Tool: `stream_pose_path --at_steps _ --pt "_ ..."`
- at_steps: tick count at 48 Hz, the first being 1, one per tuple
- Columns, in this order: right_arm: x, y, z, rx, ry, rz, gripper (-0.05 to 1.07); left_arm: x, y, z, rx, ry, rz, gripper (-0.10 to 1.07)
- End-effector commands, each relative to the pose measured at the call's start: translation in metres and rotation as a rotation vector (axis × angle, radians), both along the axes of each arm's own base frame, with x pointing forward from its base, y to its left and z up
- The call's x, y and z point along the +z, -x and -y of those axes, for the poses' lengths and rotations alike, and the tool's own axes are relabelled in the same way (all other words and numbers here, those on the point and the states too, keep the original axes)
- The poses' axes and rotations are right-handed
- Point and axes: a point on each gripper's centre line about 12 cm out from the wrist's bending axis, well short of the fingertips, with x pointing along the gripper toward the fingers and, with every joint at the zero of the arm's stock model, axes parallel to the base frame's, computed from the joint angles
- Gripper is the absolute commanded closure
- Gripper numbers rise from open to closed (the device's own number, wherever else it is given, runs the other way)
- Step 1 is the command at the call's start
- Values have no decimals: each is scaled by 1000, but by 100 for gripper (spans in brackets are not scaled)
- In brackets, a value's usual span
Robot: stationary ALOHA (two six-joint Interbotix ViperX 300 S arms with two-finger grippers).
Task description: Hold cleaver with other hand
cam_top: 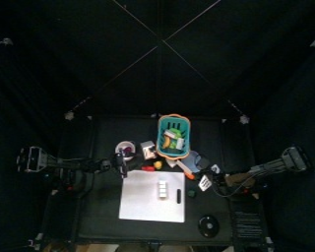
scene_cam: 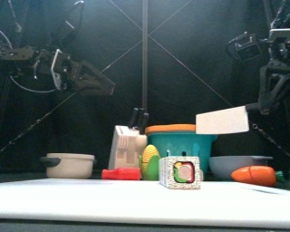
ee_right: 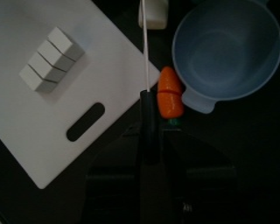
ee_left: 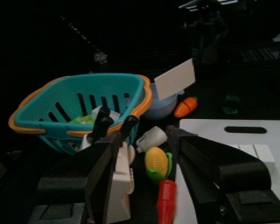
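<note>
The cleaver (scene_cam: 223, 120) is a whitish blade with a dark handle. It hangs in the air above the blue bowl, and my right gripper (scene_cam: 261, 105) is shut on its handle. In the right wrist view the blade shows edge-on as a thin line (ee_right: 143, 44) running out from between the jaws (ee_right: 150, 131). The left wrist view shows the cleaver (ee_left: 174, 79) beyond the teal basket (ee_left: 73, 101). My left gripper (ee_left: 152, 149) is open with nothing in it. It is raised at the left (scene_cam: 93, 82), well apart from the cleaver.
A white board (ee_right: 38, 122) with white cubes (ee_right: 52, 59) lies at the table's front. Behind it are the blue bowl (ee_right: 224, 52), a carrot (ee_right: 170, 92), corn (ee_left: 157, 160), a small carton (scene_cam: 179, 172) and a white pot (scene_cam: 69, 165).
</note>
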Motion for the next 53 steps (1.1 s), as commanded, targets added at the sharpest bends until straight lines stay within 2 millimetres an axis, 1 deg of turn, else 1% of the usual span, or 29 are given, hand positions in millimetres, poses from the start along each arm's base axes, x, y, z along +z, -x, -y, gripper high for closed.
stream_pose_path --at_steps 1,9,15,23,29,37,46,53 --pt "15 -9 0 33 27 66 52 7 -13 0 12 27 22 13" --pt "17 -12 0 78 72 68 52 7 -28 0 45 120 -15 13" --pt "18 -14 1 134 128 64 52 10 -34 4 22 131 -39 13" --pt "18 -18 5 236 228 68 52 10 -36 7 -8 118 -61 13" --pt "17 -26 12 273 252 100 52 15 -40 9 -29 101 -52 13" --pt "15 -36 16 325 281 128 52 14 -41 14 -68 76 -53 12" --pt "7 -50 10 429 317 132 52 13 -42 33 -172 54 -17 12" --pt "-1 -62 9 466 337 98 52 12 -41 38 -216 52 34 12"
